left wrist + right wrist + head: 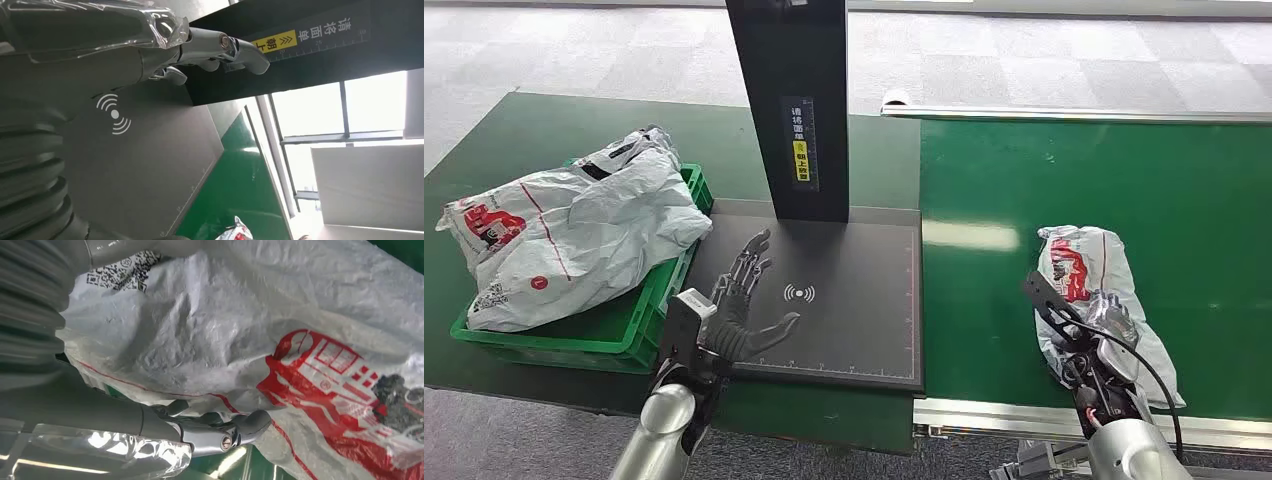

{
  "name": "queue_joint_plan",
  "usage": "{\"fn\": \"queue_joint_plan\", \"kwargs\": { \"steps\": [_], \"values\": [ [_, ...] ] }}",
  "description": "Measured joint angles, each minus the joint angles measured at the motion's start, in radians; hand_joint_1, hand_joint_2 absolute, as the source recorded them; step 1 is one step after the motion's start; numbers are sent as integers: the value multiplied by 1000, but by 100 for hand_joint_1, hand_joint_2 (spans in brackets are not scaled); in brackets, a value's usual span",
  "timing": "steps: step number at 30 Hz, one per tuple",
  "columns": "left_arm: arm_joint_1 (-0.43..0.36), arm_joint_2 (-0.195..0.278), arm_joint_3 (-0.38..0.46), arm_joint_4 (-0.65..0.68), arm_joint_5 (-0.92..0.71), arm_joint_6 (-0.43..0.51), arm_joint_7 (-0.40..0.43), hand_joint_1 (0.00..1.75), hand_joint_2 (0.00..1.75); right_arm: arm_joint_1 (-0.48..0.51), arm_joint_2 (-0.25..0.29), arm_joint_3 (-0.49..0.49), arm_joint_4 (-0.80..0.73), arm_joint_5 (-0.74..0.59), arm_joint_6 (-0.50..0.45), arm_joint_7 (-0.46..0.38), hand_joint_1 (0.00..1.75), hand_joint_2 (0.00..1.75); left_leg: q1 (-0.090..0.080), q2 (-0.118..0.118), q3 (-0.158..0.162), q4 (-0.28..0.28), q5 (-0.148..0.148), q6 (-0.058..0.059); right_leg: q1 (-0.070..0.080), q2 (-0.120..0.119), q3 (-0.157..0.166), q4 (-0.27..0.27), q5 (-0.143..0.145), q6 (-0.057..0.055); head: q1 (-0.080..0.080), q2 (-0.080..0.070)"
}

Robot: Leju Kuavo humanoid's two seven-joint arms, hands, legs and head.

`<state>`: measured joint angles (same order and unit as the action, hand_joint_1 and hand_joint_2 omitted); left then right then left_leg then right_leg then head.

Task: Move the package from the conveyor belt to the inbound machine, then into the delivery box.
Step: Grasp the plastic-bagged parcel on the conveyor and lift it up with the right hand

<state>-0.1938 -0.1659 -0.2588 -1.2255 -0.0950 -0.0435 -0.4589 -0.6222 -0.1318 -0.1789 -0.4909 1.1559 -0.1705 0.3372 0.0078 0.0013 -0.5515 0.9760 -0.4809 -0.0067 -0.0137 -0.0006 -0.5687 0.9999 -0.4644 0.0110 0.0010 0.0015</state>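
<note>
Head view: crumpled white-and-red plastic package (1092, 285) lay on green conveyor belt (1124, 190), under right robot hand (1092, 335), fingers wrapping its near end, grasp unconfirmed. Left robot hand (742, 300) spread wide, empty. Advice: secure firmly before lifting.

Grey-white package (1092, 290) with red print on the green conveyor belt (1124, 190); green delivery box (574, 335); black inbound machine (844, 300), yellow label (802, 158).

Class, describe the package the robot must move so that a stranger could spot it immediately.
Start at the green conveyor belt on the right. Near its front edge lies a crumpled white package with red print, at the right hand. Unlike the larger bag, it lies on the belt, not in the green crate.
</note>
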Motion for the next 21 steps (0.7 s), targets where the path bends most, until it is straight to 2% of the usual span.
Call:
{"fn": "queue_joint_plan", "kwargs": {
  "steps": [5,13,19,21],
  "values": [
    [9,0,1,-12,-1,2,0,0,175,-11,3,-2,9,6,2,-31,175,175,0,0,0,0,0,0,0,0,0,0,0,0,0,0],
    [25,3,12,-42,-2,19,6,0,175,-22,27,-40,7,-36,-69,-163,175,175,0,0,0,0,0,0,0,0,0,0,0,0,0,0],
    [36,7,19,-61,-13,55,7,0,175,-23,60,-71,-43,-152,-129,-345,175,175,0,0,0,0,0,0,0,0,0,0,0,0,0,0],
    [37,8,23,-66,-23,74,6,0,175,-23,71,-79,-66,-182,-128,-377,175,175,0,0,0,0,0,0,0,0,0,0,0,0,0,0]
  ]
}}
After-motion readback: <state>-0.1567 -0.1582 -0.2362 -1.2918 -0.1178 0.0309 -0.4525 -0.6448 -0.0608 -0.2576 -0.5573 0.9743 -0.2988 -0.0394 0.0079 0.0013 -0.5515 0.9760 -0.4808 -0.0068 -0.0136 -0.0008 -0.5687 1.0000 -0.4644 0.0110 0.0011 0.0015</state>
